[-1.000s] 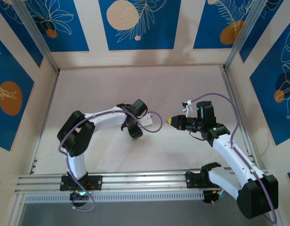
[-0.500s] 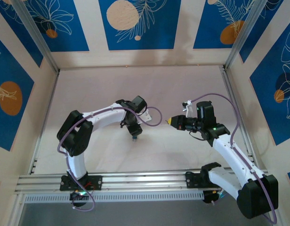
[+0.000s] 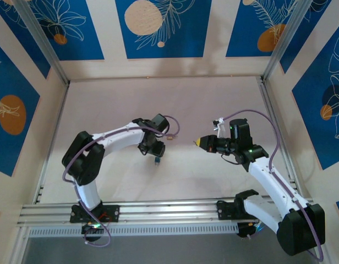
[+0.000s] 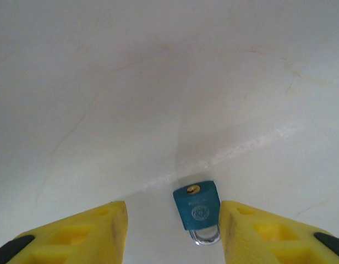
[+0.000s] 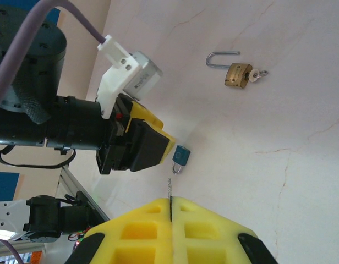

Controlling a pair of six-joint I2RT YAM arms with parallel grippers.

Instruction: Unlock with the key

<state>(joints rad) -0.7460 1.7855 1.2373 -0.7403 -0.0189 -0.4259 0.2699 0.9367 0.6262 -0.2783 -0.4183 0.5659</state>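
Right end effector is pressed together, and a thin silver sliver pokes out from between its yellow pads. That reads as the key, blade edge-on, head buried in the grip. So the key is up off the worktop, held in the air and pointing towards the other arm.

Over there, the left end effector hangs low with its fingers spread, one on either side of a small blue padlock lying flat, neither pad touching it. Its silver shackle points away from the wrist camera, the brass keyhole end towards it.

Further out lies a brass padlock, well apart, with a small silver piece at its base. It's open, I can tell.

Progress, as I judge it: key in hand, that part's done. Left to do: clamp and steady the blue lock, line up the keyway, insert, turn. No unlocking yet.
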